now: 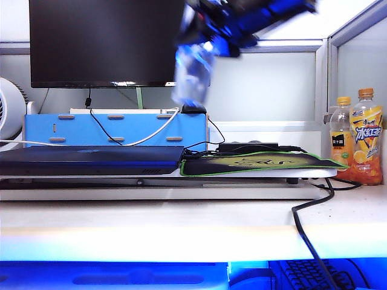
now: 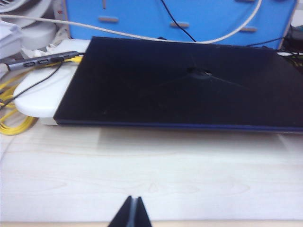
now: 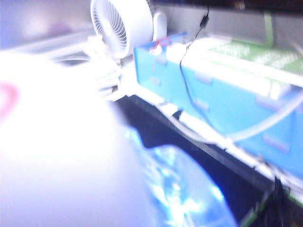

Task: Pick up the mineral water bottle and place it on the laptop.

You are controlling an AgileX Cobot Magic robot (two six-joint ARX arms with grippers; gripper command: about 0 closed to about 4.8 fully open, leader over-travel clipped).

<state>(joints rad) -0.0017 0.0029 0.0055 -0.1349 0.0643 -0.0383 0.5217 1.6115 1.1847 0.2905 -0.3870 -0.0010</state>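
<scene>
Two grippers are in service. The right gripper [image 1: 208, 45], blurred in the exterior view, hangs high above the desk in front of the monitor [image 1: 106, 42] and grasps the mineral water bottle [image 1: 192, 75], which dangles clear of every surface, above the right end of the laptop [image 1: 91, 160]. In the right wrist view the bottle [image 3: 184, 189] fills the foreground as a bluish, washed-out shape, with the laptop [image 3: 189, 156] below and beyond it; the fingers themselves cannot be made out there.

The left gripper [image 2: 131, 213] sits low over the pale wooden desk [image 2: 151, 175], in front of the laptop [image 2: 180, 85] and apart from it. Its two dark fingertips meet in a closed point, with nothing between them.

The laptop lies flat, lid closed, on a white stand [image 1: 163, 180], in front of a blue box [image 1: 115, 130]. A green-edged mouse pad [image 1: 260, 163] lies just beside the laptop's right end. Two orange drink bottles [image 1: 358, 139] stand upright at the far right. A white fan [image 3: 120, 26] stands beyond the box's far end.
</scene>
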